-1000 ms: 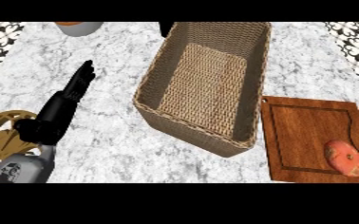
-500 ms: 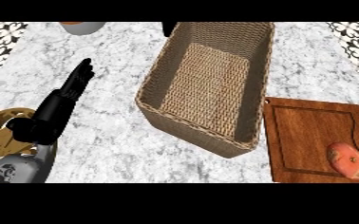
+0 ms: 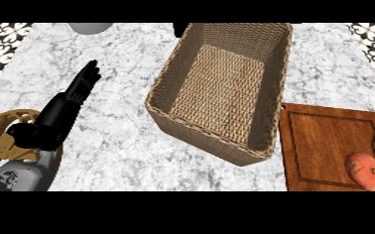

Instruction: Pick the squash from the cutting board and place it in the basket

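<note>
Head view, looking steeply down on a marble counter (image 3: 117,54). We found only one hand in sight: the left hand (image 3: 62,111), at the left side of the view, rose from its grey forearm (image 3: 22,173) at the lower left corner. Its fingers were straight and held together, pointing up and slightly to the right, and it held nothing; it lay open and at rest over the counter. Beneath the wrist and forearm we saw part of a tan, spoked object (image 3: 18,134) at the left edge, which we could not identify. To the right of the hand, well apart from it, stood the woven basket (image 3: 164,87), a long rectangular one set at a slight tilt across the middle of the view, with nothing inside. Just beside the basket's lower right corner lay the wooden cutting board (image 3: 319,144), reaching to the right edge. On the board's lower right part, cut off by the edge of the view, rested the squash (image 3: 361,169), orange-red with paler flecks. At the top edge we noted a grey rounded object (image 3: 91,28) and a dark object (image 3: 180,29), both only partly visible.
</note>
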`<control>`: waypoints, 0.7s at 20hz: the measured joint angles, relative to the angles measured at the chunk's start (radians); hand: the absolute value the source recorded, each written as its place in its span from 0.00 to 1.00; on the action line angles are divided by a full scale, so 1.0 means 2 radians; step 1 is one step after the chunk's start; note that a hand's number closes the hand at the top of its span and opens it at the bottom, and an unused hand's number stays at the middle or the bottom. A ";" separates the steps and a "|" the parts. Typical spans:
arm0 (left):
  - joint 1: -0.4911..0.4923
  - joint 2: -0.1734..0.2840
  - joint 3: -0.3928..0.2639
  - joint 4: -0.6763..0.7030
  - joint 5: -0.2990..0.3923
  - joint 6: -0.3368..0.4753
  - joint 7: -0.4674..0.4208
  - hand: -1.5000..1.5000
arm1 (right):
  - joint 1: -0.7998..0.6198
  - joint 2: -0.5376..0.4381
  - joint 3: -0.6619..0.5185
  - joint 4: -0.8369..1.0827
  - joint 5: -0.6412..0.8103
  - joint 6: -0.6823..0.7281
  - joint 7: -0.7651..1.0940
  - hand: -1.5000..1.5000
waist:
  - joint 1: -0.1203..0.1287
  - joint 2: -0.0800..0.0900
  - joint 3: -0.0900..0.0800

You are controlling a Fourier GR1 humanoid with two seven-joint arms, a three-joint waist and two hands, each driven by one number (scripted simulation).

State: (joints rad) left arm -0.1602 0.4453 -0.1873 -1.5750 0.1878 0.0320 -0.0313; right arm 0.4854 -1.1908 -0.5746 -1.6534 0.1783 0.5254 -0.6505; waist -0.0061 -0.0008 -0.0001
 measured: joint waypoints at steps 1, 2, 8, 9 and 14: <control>0.000 -0.003 -0.001 0.002 -0.004 0.000 -0.001 0.50 | -0.002 0.005 0.007 0.004 0.001 -0.003 -0.002 0.00 | 0.000 0.000 0.000; 0.002 -0.002 0.001 0.001 -0.003 -0.004 -0.003 0.50 | -0.004 0.007 0.012 0.013 0.002 -0.006 -0.008 0.00 | 0.002 0.000 0.000; -0.003 -0.008 0.006 -0.004 -0.011 -0.010 0.006 0.50 | -0.028 0.054 0.078 0.032 0.022 -0.037 -0.021 0.00 | 0.005 0.001 0.000; 0.000 -0.010 0.007 -0.001 -0.012 -0.013 0.002 0.50 | -0.036 0.058 0.087 0.045 0.027 -0.042 -0.028 0.00 | 0.006 0.001 0.001; -0.002 -0.017 0.018 0.009 -0.018 -0.025 -0.003 0.50 | -0.079 0.096 0.132 0.079 0.064 -0.068 -0.043 0.00 | 0.006 0.001 0.000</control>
State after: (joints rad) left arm -0.1647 0.4109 -0.1507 -1.5564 0.1521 -0.0190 -0.0372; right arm 0.3272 -0.9980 -0.3114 -1.4962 0.3057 0.3899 -0.7371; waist 0.0050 0.0013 0.0006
